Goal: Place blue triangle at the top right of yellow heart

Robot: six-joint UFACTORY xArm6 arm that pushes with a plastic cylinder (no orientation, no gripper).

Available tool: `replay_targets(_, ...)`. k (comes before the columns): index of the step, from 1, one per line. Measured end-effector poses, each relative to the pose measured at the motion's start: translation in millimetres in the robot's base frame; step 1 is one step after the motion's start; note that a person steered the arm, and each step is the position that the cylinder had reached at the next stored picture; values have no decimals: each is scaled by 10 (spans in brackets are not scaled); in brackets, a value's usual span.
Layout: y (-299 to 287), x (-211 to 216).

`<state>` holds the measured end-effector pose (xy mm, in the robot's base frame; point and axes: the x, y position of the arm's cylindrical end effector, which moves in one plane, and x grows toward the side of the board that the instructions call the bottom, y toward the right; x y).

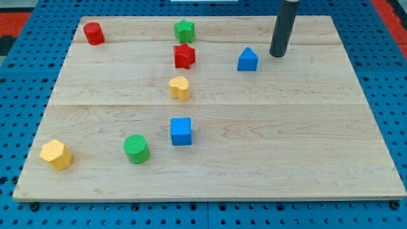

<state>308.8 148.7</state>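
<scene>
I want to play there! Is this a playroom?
Probably not: it looks like a robot test bench. A pale wooden board lies on a blue perforated metal base, and my tip stands beside the blue triangle block.

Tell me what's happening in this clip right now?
A single arm with a rod is working a wooden board of coloured blocks. My tip sits just to the view's right of the blue triangle, not clearly touching it. The triangle lies up and to the right of the yellow heart, with a gap between them.
</scene>
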Motion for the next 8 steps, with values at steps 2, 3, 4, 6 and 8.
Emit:
replay_targets(2,-441,-143)
replay_targets(3,-437,-148)
replay_targets(4,-433,-147)
replay_targets(6,-445,-104)
replay_targets(8,-859,81)
